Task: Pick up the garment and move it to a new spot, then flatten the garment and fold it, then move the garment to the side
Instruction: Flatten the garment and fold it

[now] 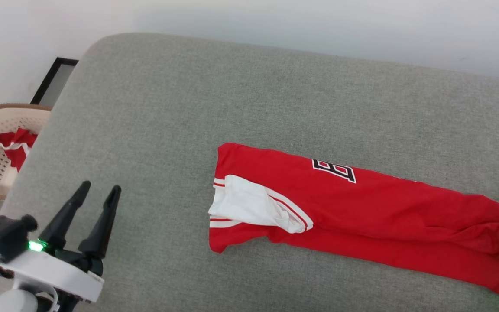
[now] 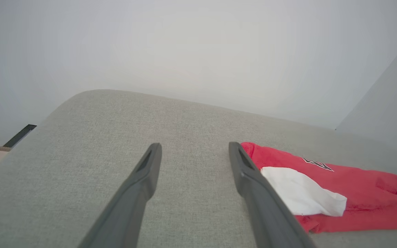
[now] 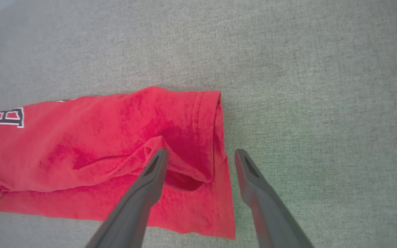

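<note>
Red garment (image 1: 362, 208) folded long on grey cushion (image 1: 180, 99), left gripper (image 1: 101, 187) well apart from its sleeve end, jaws wide, empty, right gripper (image 3: 202, 151) angled down over its hem end, jaws wide, empty

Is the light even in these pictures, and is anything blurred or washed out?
Head view: soft even light, hardly any shadow; the red jersey-style garment with white sleeve is sharp. Left wrist view: the pale wall looks washed out. Right wrist view: the grey woven surface is crisp, faintly green beside the right gripper.
</note>
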Controlling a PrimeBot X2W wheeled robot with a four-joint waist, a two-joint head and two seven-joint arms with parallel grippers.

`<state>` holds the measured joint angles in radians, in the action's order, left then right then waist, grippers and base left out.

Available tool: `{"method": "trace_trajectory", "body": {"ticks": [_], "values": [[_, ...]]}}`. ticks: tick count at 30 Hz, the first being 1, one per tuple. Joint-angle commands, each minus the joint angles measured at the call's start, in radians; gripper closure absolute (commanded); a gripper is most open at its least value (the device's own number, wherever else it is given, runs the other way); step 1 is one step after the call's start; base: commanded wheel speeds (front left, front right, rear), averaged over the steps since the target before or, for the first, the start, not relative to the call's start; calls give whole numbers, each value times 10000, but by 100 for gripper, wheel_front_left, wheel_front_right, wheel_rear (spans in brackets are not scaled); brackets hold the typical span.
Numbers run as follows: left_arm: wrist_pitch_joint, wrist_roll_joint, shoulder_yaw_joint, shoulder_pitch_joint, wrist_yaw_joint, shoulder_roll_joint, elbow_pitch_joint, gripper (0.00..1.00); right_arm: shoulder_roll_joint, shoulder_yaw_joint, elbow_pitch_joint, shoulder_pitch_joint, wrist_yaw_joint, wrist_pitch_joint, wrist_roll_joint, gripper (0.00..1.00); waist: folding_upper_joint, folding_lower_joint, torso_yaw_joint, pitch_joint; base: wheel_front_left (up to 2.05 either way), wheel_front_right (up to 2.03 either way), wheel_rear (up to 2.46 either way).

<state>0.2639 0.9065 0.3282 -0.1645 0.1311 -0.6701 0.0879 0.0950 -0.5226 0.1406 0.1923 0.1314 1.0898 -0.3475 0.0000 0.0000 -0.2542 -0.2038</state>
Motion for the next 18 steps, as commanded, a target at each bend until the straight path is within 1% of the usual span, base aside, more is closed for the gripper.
{"method": "trace_trajectory", "body": {"ticks": [1, 4, 5, 7, 9, 11, 13, 16, 17, 18], "values": [[-6, -346, -56, 80, -10, 7, 14, 0, -11, -43, -33, 107, -16, 42, 76, 0, 0, 0, -17, -23, 0, 0, 0], [-4, -1345, -378, 186, -10, 359, -15, 0, -145, -225, -203, 345, -16, 395, 471, 0, 0, 0, -58, -93, 0, 0, 0], [-4, -1744, -474, 215, -10, 368, -23, 0, -204, -331, -275, 425, -16, 552, 607, 0, 0, 0, -60, -125, 0, 0, 0], [-4, -2104, -609, 273, -10, 633, -36, 0, -294, -426, -375, 514, -16, 865, 921, 0, 0, 0, -67, -204, 0, 0, 0], [-4, -2553, -660, 299, -10, 686, -31, 0, -365, -455, -498, 645, -16, 1049, 1170, 0, 0, 0, -56, -322, 0, 0, 0], [-4, -2657, -679, 316, -10, 886, 16, 0, -410, -464, -618, 780, -16, 1029, 1404, 0, 0, 0, -47, -468, 0, 0, 0], [-2, -2752, -598, 284, -10, 921, 83, 0, -448, -389, -886, 842, -16, 943, 1564, 0, 0, 0, -38, -599, 0, 0, 0], [-1, -2774, -619, 164, -10, 952, 131, 0, -501, -170, -1608, 943, -16, 745, 1300, 0, 0, 0, -20, -761, 0, 0, 0], [-2, -2713, -614, 165, -10, 968, 134, 0, -533, -83, -1829, 934, -16, 667, 1276, 23, 0, 0, -4, -803, 0, 0, 0], [-2, -2706, -628, 138, -10, 952, 127, 0, -553, 10, -2041, 934, -15, 561, 1269, 56, 0, 0, 10, -847, 0, 0, 0]]}}
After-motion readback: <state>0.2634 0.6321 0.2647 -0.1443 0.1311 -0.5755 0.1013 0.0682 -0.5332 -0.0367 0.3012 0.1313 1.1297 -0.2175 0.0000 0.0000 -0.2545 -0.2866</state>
